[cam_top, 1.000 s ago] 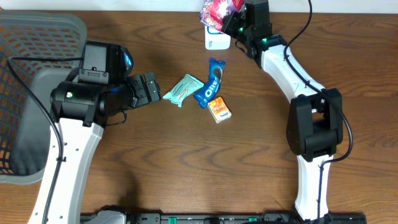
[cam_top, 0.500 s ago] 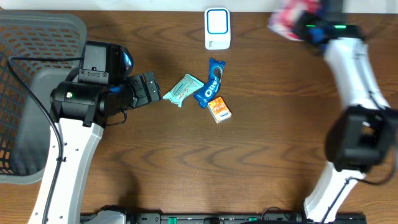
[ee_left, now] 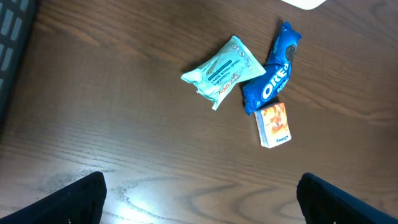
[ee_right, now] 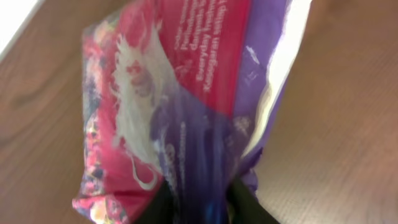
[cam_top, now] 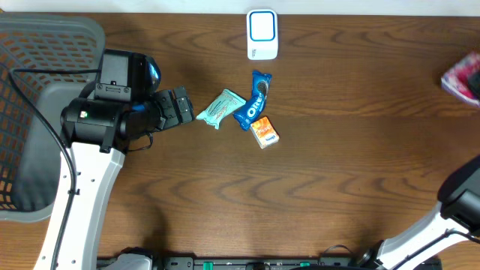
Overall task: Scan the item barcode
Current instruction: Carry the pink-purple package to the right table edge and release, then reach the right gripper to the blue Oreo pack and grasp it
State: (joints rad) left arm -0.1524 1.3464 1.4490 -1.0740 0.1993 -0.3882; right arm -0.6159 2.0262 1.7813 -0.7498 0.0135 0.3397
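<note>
Pinching the pink-and-purple packet [ee_right: 186,93] by its end, the right pincer [ee_right: 202,208] has it caught between its fingertips; the left pincer [ee_left: 202,202] gapes wide, an Oreo pack [ee_left: 273,78] lying ahead of it.

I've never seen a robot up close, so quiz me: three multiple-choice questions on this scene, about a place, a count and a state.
1. Where is the white scanner? A. Near the overhead view's top edge, above the Oreo packet. B. Near the bottom edge. C. Far left.
2. How many items lie clustered in the middle? A. Two. B. Three. C. Five.
3. The left gripper is: A. shut on a packet. B. open and empty. C. hidden.
1A: it lies above the packets. 2B: teal packet, Oreo packet, orange box. 3B: fingers wide apart, nothing between.
</note>
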